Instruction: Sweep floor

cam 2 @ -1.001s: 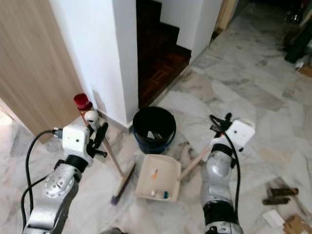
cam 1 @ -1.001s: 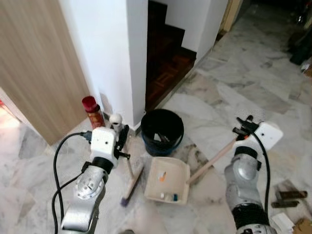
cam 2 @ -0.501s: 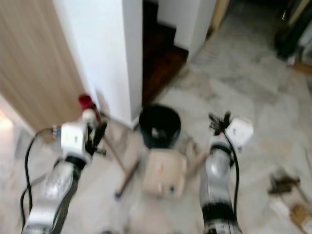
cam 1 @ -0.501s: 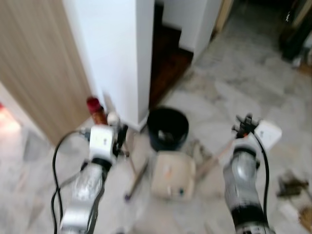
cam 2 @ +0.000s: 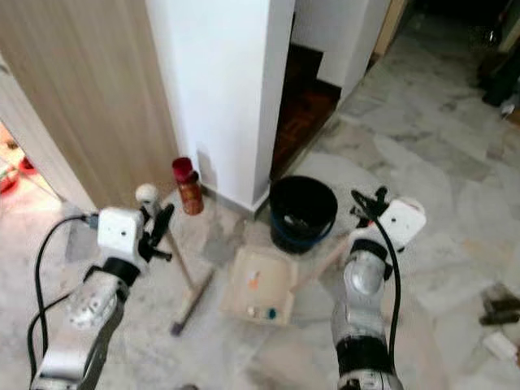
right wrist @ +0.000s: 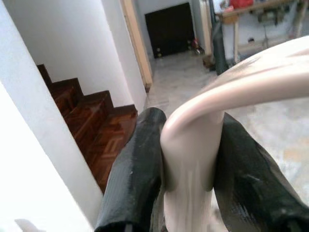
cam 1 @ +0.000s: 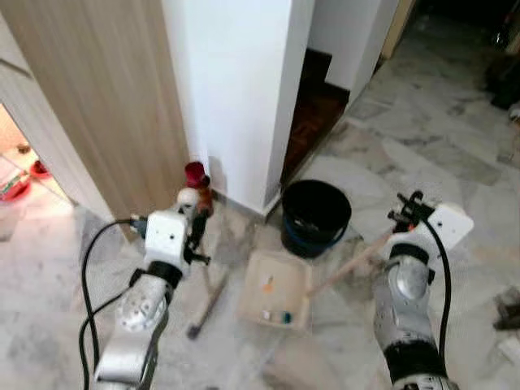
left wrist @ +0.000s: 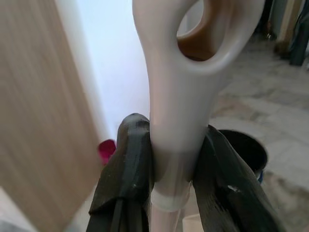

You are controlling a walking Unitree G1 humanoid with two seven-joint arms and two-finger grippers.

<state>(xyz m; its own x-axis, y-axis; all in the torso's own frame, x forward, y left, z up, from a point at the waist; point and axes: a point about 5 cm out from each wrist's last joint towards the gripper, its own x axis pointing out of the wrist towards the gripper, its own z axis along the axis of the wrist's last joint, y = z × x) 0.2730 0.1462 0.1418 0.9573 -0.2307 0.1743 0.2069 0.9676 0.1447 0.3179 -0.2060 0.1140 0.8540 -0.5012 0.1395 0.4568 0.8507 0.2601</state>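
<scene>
A small broom (cam 1: 206,284) with a wooden stick and dark bristles rests its head on the marble floor. My left gripper (left wrist: 171,159) is shut on the broom's white looped handle top (left wrist: 186,63). A cream dustpan (cam 1: 273,288) lies flat on the floor with a few bits of litter in it. Its long handle (cam 1: 349,262) slants up to my right gripper (right wrist: 188,164), which is shut on the handle's curved end. A black bin (cam 1: 315,216) stands just beyond the dustpan.
A white pillar (cam 1: 244,89) and a wood-panelled wall (cam 1: 97,106) rise on the left, with a red-capped bottle (cam 1: 197,182) at the pillar's foot. Dark wooden stairs (cam 1: 313,106) lie behind the bin. Open marble floor (cam 1: 439,138) stretches to the right.
The whole picture has shifted, so the camera has moved; more of the wall and a doorway at the left now show. Both grippers keep their hold on broom and dustpan.
</scene>
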